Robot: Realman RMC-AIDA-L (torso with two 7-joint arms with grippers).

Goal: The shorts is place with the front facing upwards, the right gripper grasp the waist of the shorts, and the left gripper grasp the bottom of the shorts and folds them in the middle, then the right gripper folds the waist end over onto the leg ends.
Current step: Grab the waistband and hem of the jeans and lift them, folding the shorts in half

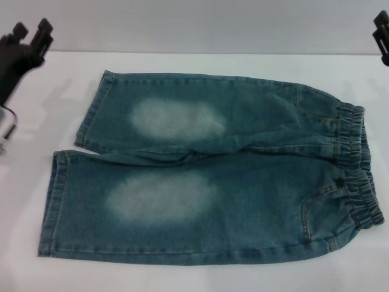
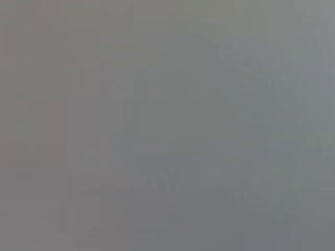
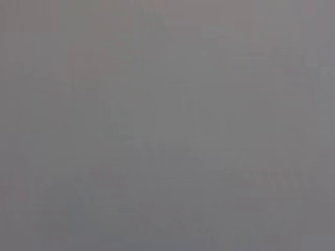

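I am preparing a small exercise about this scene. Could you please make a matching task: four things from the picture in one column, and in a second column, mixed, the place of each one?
Things:
1. waist of the shorts
2. leg ends
3. left gripper
4. right gripper

Places:
A. far left corner, above the table
B. right side of the shorts
C. far right edge of the view
D. left side of the shorts

Pairs: 1-B, 2-D, 3-A, 4-C
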